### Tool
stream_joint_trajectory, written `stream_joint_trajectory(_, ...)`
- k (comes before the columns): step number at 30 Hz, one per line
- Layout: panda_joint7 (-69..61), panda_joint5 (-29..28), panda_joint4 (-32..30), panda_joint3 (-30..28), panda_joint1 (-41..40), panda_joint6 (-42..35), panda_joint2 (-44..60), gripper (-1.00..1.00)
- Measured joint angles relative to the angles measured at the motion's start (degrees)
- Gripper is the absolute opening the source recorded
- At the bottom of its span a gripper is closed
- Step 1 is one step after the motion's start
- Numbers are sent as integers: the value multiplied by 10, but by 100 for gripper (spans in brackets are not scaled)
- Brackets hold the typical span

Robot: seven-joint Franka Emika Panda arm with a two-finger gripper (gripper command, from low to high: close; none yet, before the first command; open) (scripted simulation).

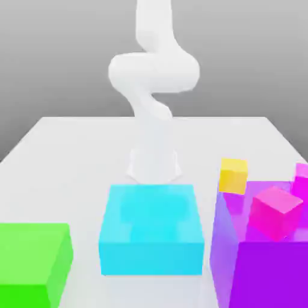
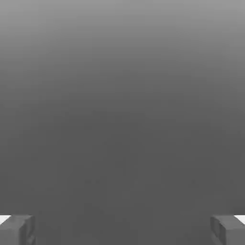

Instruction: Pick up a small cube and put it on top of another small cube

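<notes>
Wide-open, empty pincer (image 2: 122,229); yellow cube (image 1: 233,175) and pink cube (image 1: 277,212) crowd the bench's (image 1: 72,144) corner, risking a knock.

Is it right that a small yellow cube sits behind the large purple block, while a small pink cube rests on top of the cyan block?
No. In the exterior view the small pink cube rests on the large purple block, not on the cyan block. The small yellow cube also sits on the purple block, not behind it.
</notes>
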Motion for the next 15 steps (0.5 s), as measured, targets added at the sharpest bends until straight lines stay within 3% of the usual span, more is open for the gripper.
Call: stream_joint_trajectory(15, -196, 51, -135, 154, 232, 151, 311, 0)
